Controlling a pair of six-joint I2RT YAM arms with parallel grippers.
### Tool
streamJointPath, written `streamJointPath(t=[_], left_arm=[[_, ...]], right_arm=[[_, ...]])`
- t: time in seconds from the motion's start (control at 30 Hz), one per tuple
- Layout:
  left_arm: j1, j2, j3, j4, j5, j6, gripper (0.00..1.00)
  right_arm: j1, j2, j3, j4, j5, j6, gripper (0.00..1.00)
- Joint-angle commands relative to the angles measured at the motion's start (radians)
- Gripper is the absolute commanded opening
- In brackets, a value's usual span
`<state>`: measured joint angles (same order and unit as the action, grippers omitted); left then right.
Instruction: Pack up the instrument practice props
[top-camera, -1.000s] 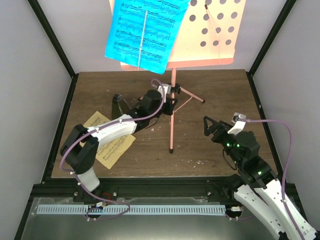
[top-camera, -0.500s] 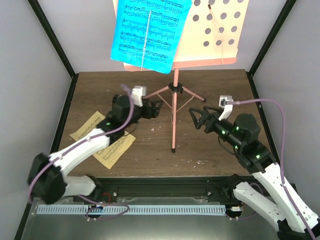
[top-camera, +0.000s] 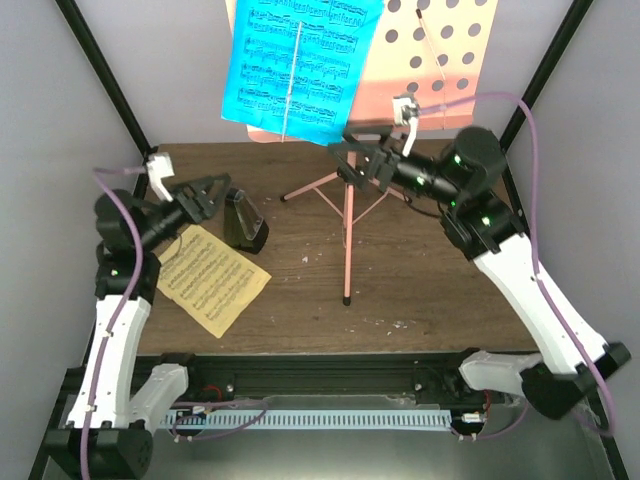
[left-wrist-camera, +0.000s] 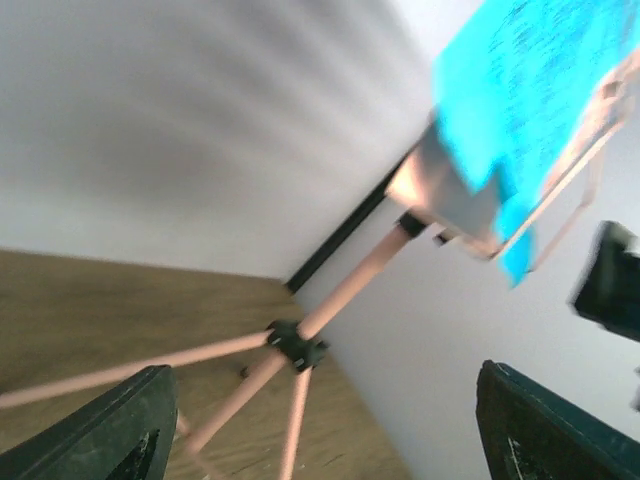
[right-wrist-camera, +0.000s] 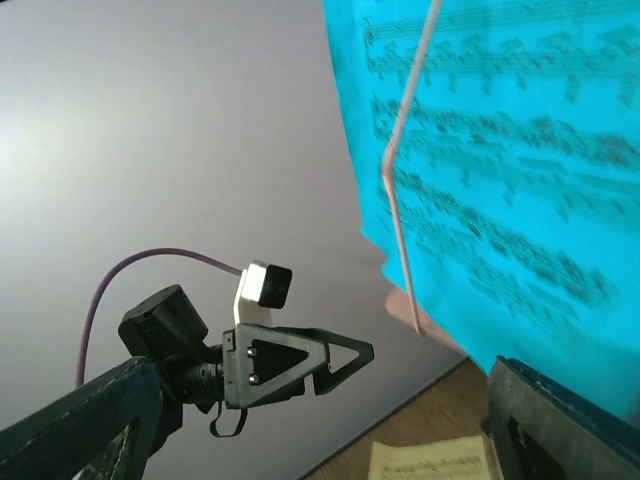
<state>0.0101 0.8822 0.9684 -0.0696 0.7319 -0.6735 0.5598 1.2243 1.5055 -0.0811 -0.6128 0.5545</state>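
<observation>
**Stand upright mid-surface, both tools wide and empty**

The stand (top-camera: 346, 235) is upright in the middle of the frame, its three legs spread on the surface (top-camera: 430, 290). Its holed desk (top-camera: 450, 70) fills the top centre and right. The cyan page (top-camera: 295, 70) lies against the desk's left half, under a thin wire arm. The metronome (top-camera: 243, 222) stands upright left of the stand's legs, apart from them. Just below it, the yellow page (top-camera: 210, 282) lies flat on the surface. Its upper edge is close to the metronome's base, and I cannot tell whether they touch.

The left tool (top-camera: 215, 190) hangs in the upper left, just beside the metronome's top, pointing right. Its wrist view shows the fingers wide apart, with nothing between them and the stand's leg hub farther off.

The right tool (top-camera: 352, 160) is at upper centre, by the stand's pole just under the desk, pointing left. Its wrist view shows the fingers wide and holding nothing, with the cyan page ahead at upper right. I cannot tell whether it touches the pole.
</observation>
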Motion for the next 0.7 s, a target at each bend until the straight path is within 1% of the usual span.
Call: streamJointPath(t=[0.0, 0.13, 0.2, 0.3, 0.4, 0.5, 0.53, 0.67], left_arm=[[0.053, 0.087, 0.095, 0.215, 0.256, -0.235, 0.8], [0.053, 0.204, 0.225, 0.211, 0.282, -0.236, 0.74], [0.049, 0.242, 0.29, 0.178, 0.284, -0.199, 0.73], [0.042, 0.288, 0.367, 0.133, 0.288, -0.162, 0.73], [0.035, 0.321, 0.413, 0.113, 0.286, -0.146, 0.7], [0.026, 0.357, 0.459, 0.08, 0.285, -0.13, 0.65], [0.02, 0.367, 0.48, 0.071, 0.282, -0.125, 0.63], [-0.007, 0.397, 0.526, 0.042, 0.263, -0.105, 0.61]], right_arm=[[0.015, 0.132, 0.212, 0.022, -0.08, 0.046, 0.88], [0.016, 0.243, 0.362, -0.015, -0.045, 0.057, 0.84], [0.015, 0.281, 0.41, -0.014, -0.032, 0.065, 0.82], [0.015, 0.338, 0.482, -0.009, -0.032, 0.082, 0.76], [0.015, 0.405, 0.556, -0.004, -0.045, 0.106, 0.7], [0.016, 0.448, 0.604, 0.002, -0.054, 0.126, 0.65], [0.015, 0.456, 0.618, 0.005, -0.051, 0.128, 0.64], [0.015, 0.481, 0.651, 0.019, -0.051, 0.142, 0.6]])
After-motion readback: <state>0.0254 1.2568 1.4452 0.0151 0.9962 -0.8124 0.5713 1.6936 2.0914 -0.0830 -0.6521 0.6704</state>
